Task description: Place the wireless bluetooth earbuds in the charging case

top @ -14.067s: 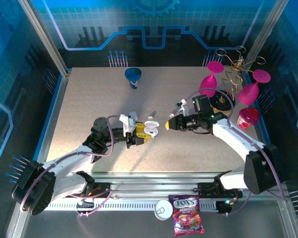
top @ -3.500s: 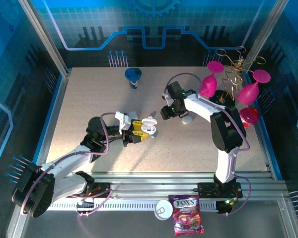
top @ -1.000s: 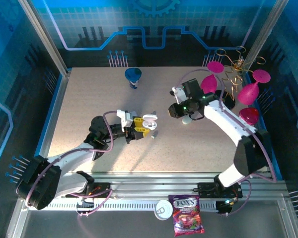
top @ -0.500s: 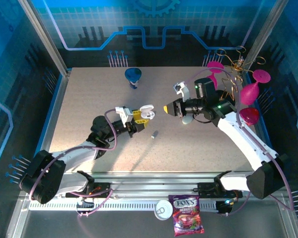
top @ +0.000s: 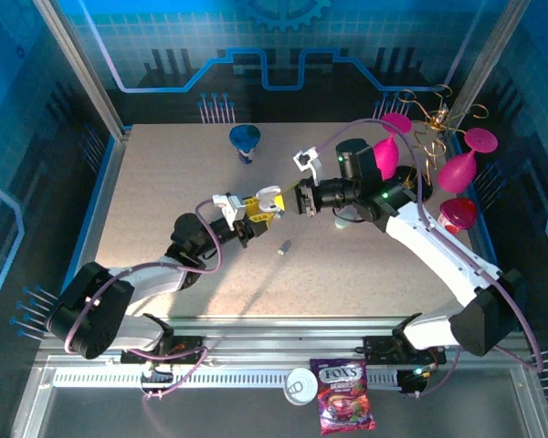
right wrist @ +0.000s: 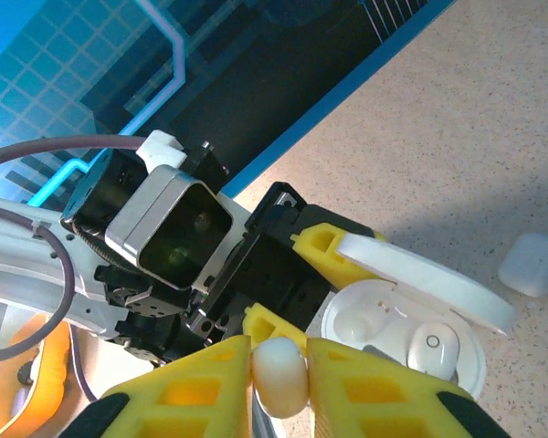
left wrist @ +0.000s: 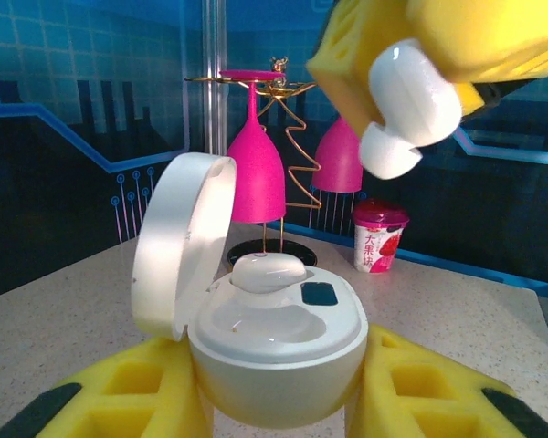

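My left gripper (top: 263,206) is shut on the white charging case (left wrist: 274,339), its yellow fingers (left wrist: 137,394) pressing both sides. The lid (left wrist: 178,242) stands open to the left. One earbud (left wrist: 267,272) sits in the far slot and the near slot is bare. My right gripper (top: 299,199) is shut on a second white earbud (right wrist: 281,376), held just above and to the right of the case (right wrist: 406,339). That earbud (left wrist: 406,109) hangs apart from the case in the left wrist view.
A small pale object (top: 283,246) lies on the table in front of the grippers. A blue funnel (top: 245,139) stands at the back. Pink glasses on a gold wire rack (top: 429,146) and a pink cup (top: 457,217) crowd the right side.
The left gripper has carried the open case away from me. The right gripper has swung left with its earbud, close up to the case. The small object on the table stayed put.
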Motion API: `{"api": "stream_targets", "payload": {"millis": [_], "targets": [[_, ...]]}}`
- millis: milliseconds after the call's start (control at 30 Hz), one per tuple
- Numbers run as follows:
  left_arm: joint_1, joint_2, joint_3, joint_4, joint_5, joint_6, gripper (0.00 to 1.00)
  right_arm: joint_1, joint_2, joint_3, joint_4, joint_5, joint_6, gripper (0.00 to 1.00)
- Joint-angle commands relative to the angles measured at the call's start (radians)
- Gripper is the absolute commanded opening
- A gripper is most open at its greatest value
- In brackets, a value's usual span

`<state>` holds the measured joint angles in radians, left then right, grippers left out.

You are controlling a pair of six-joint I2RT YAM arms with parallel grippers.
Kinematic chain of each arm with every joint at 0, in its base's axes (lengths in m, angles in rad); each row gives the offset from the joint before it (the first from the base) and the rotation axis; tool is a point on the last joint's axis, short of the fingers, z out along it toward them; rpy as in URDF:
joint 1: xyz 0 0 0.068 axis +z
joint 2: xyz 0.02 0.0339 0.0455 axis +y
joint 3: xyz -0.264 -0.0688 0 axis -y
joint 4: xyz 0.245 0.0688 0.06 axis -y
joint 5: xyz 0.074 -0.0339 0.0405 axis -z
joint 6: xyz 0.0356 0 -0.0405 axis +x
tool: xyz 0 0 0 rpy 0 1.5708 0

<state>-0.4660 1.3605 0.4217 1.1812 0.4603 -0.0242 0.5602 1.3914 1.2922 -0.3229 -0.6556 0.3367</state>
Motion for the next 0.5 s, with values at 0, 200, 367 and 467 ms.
{"api": "stream_targets", "payload": {"millis": [0,200,367,467], "targets": [[-0.003,-0.001,0.000,0.064,-0.019,0.004,0.26,0.020,0.034,0.048,0.006,0.001,-0.011,0.20],[-0.003,-0.026,-0.004,0.035,-0.023,0.024,0.26,0.048,0.079,0.091,-0.020,0.034,-0.034,0.20],[-0.003,-0.038,-0.005,0.033,-0.034,0.030,0.27,0.067,0.114,0.121,-0.057,0.070,-0.054,0.20],[-0.003,-0.041,-0.005,0.035,-0.035,0.030,0.27,0.074,0.129,0.133,-0.075,0.091,-0.063,0.20]]}}
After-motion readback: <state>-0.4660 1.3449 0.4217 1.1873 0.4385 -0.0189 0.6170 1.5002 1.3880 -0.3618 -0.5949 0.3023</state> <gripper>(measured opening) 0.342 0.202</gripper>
